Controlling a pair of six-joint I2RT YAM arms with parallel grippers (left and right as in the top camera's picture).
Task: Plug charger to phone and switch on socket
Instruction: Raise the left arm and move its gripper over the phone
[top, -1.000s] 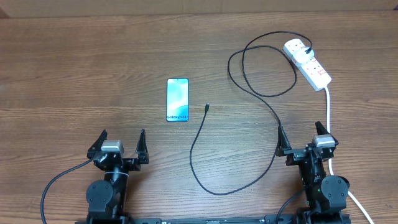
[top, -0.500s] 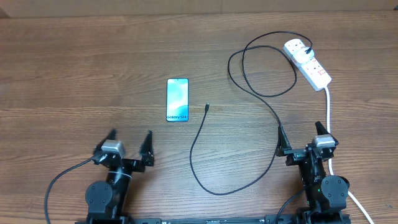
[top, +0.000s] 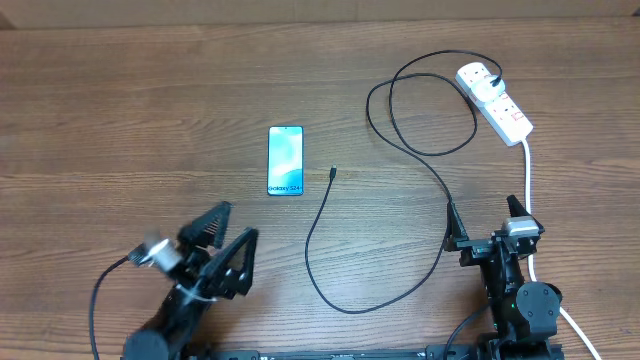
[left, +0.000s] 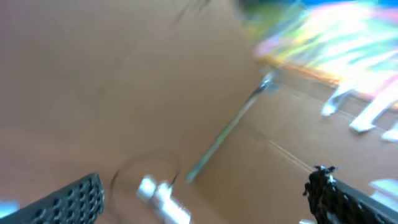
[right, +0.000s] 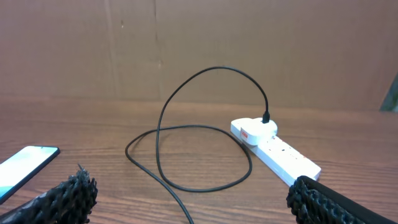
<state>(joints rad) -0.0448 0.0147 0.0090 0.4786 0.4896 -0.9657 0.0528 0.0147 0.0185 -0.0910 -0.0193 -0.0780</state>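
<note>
**Inspector:** Brown wood table (top: 120, 100). Status?

**Operator:** Phone (top: 285, 160) lies centre, with the charger (top: 307, 245) tip just right of it and its plug in the socket (top: 495, 102). Left gripper (top: 226, 240) and right gripper (top: 483, 218) are both spread, empty. I'd pinch just behind the tip, square to the port.

**Left arm swings out of its rest pose**

The left gripper (top: 238, 222), near the worktop's front edge, has twisted round. A second ago its fingers pointed straight at the far edge. Now they slant toward the far right corner, with the tips shifted rightward and the wrist body swung back toward the left edge. Its wrist view is smeared with motion blur.
</note>
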